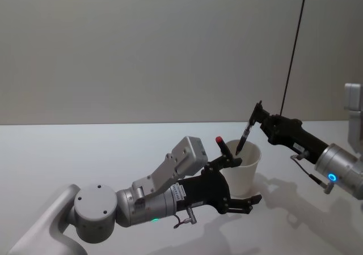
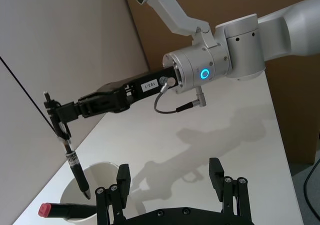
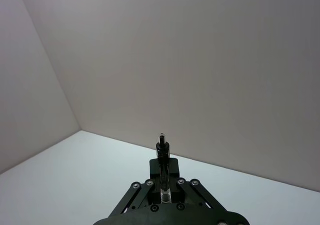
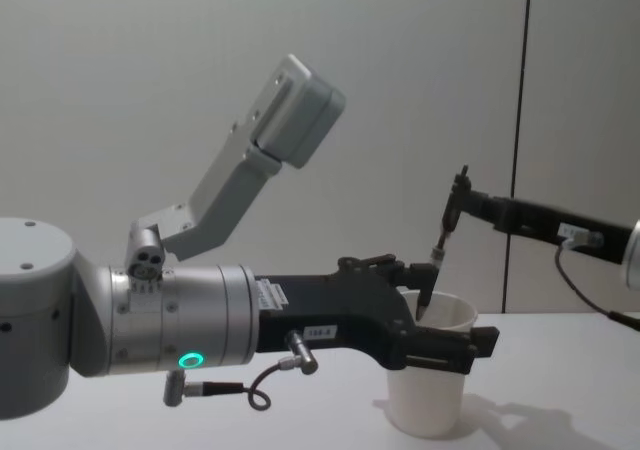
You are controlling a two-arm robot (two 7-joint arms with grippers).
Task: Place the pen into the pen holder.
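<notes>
The pen holder (image 1: 249, 164) (image 2: 102, 172) (image 4: 428, 400), a white paper cup, stands upright on the white table. My right gripper (image 1: 258, 116) (image 2: 57, 120) (image 4: 462, 195) (image 3: 162, 182) is shut on the top of a black pen (image 1: 245, 135) (image 2: 70, 157) (image 4: 443, 232) (image 3: 161, 150). The pen hangs slightly tilted, its tip just inside the cup's mouth. My left gripper (image 1: 241, 175) (image 2: 169, 174) (image 4: 440, 345) is open, with one finger at the cup's near left rim and the other low by its near side. I cannot tell whether it touches the cup.
A red-capped marker (image 1: 219, 140) (image 2: 52, 210) leans out of the cup over its left rim. A thin black cable (image 1: 292, 56) runs down the wall behind the right arm. Part of the right arm (image 1: 353, 99) sits at the right edge.
</notes>
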